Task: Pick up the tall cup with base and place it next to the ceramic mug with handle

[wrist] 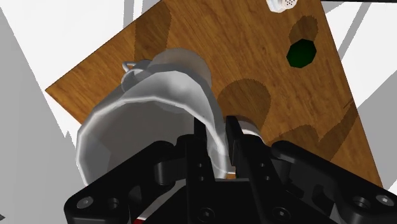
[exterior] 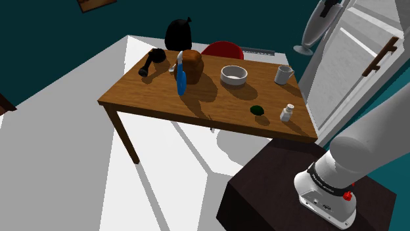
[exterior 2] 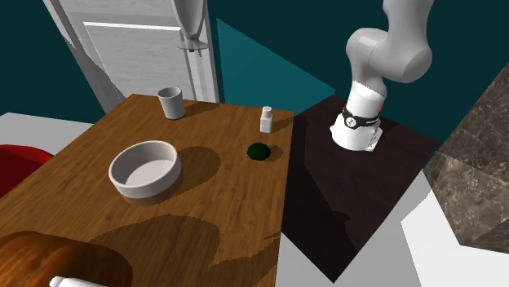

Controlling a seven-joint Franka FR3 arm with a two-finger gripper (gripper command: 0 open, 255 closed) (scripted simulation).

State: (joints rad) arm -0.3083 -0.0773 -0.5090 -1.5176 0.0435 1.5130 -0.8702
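My gripper (wrist: pixel 216 130) is shut on the rim wall of the tall grey cup with base (wrist: pixel 146 121), one finger inside and one outside. In the shoulder view the cup (exterior: pixel 320 27) hangs in the air under the gripper (exterior: pixel 331 6), foot down, above the table's right end. In the second exterior view the cup (exterior 2: pixel 193 23) hovers a good way above the table's far corner. The pale mug with handle (exterior: pixel 284 75) (exterior 2: pixel 170 103) stands on the wooden table (exterior: pixel 151 98) near that corner. Along the gripper, the mug (wrist: pixel 186 58) lies just beyond the held cup.
A white bowl (exterior: pixel 234 75) (exterior 2: pixel 145 169) sits mid-table. A dark green object (exterior: pixel 257 110) (exterior 2: pixel 259 151) and a white shaker (exterior: pixel 287 113) (exterior 2: pixel 266 119) stand near the stand-side edge. A bread loaf (exterior: pixel 192 64) and blue bottle (exterior: pixel 181 80) are further left. A white door (exterior: pixel 355 65) stands behind.
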